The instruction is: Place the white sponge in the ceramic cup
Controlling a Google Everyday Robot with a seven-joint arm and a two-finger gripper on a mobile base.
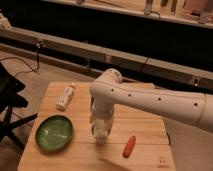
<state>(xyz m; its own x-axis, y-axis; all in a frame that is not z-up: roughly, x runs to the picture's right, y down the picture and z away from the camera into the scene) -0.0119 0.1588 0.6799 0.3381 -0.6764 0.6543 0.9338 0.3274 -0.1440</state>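
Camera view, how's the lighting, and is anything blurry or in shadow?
Camera view: dim, warm light on the wooden table, the background beyond it nearly black; the whole frame is soft, so the pincer, pointing down over the table's middle, blurs into whatever is below it; the green bowl and carrot stay readable.

A light wooden bench (55, 150) with visible plank lines carries a few things. A round green bowl (54, 132) sits near the front left corner. A small white bottle-like object (65, 96) lies on its side toward the back left, well apart from the bowl. An orange carrot (129, 145) lies toward the front right, angled slightly. Between bowl and carrot, the white arm's end effector (100, 134) points down over the bench's middle, well clear of the surface.
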